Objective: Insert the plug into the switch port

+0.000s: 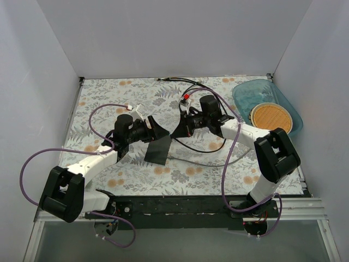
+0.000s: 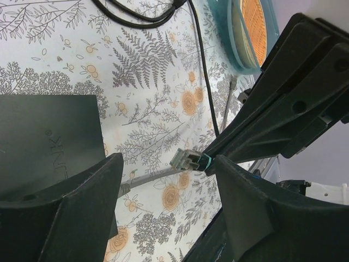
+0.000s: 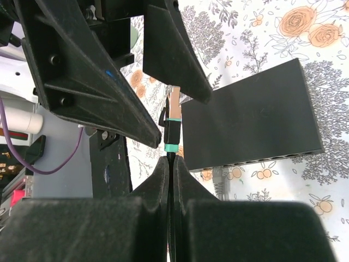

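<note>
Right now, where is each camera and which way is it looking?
Top external: high behind the arms, looking down on the table; both arms show.
Left wrist: on the left wrist, looking past the open left gripper at the switch and plug; its fingers show.
Right wrist: on the right wrist, looking along the right gripper, shut on the plug, toward the switch; its fingers show.
Shared: both wrist views see the plug, the switch and the other gripper.
</note>
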